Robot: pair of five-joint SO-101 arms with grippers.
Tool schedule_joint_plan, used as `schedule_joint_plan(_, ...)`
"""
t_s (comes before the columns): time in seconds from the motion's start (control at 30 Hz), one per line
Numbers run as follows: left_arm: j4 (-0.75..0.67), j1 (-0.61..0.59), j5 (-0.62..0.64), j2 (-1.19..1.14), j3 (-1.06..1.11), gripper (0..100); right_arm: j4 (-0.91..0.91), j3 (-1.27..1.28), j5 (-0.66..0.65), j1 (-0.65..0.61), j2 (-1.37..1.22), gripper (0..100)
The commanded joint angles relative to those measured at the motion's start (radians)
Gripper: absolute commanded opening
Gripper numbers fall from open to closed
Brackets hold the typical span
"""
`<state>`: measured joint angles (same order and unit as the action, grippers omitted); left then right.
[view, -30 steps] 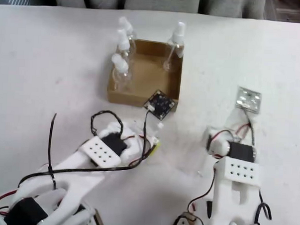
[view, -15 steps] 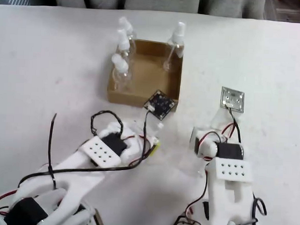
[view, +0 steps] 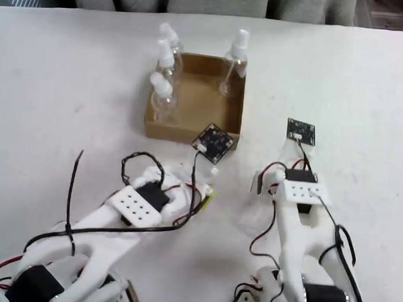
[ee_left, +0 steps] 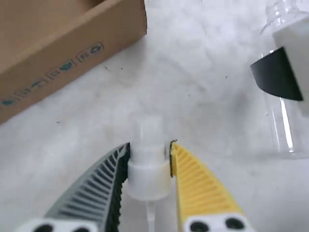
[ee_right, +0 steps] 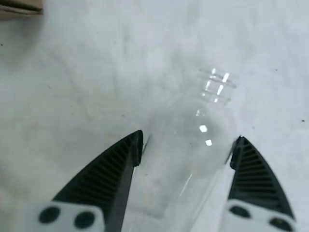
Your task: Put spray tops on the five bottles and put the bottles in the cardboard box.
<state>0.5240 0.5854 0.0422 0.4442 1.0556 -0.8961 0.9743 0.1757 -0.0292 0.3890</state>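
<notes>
My left gripper (ee_left: 148, 147) is closed on a white spray top (ee_left: 147, 169) — the grey pad and the yellow pad press its collar from both sides, with the head pointing away from my wrist and the thin tube toward it. Ahead, the outer wall of the cardboard box (ee_left: 63, 43) crosses at a slant, near the top but apart from it, and a strip of white table (ee_left: 193, 72) lies between them. My right gripper (ee_right: 188, 139) clamps the clear bottle (ee_right: 193, 169). Its two black fingers stand against the bottle's sides, and the threaded neck is uncapped and points away from my wrist. I cannot tell whether the bottle rests on the table. From my left wrist I see this bottle to the right, well apart from the spray top, with one black finger (ee_left: 275, 72) across it. The high view looks into the box, where four bottles (view: 167, 59) with tops stand: three along its left wall and one at the far right corner. A small circuit board (view: 215, 141) on my left wrist covers the box's near right corner, and black cables (view: 140, 165) loop over that arm. The table runs wide on both sides of the box, up to its far edge.
</notes>
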Motion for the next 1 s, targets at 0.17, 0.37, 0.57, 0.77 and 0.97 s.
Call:
schedule_joint_plan(0.17,-0.031,-0.015,-0.009,0.045,-0.005,2,0.004,-0.075,0.003,-0.001,-0.070,22.9)
schedule_joint_plan(0.37,-0.031,-0.015,-0.009,0.047,-0.003,2,0.024,-0.104,-0.106,0.028,-0.071,1.0)
schedule_joint_plan(0.57,-0.034,-0.016,-0.009,0.047,-0.002,2,-0.025,-0.209,-0.279,0.321,-0.070,2.7)
schedule_joint_plan(0.77,-0.037,-0.016,-0.009,0.045,-0.002,2,-0.148,-0.354,-0.528,0.636,-0.081,2.8)
schedule_joint_plan(0.97,-0.037,-0.016,-0.009,0.045,-0.002,2,-0.111,-0.413,-0.657,0.849,-0.082,3.0)
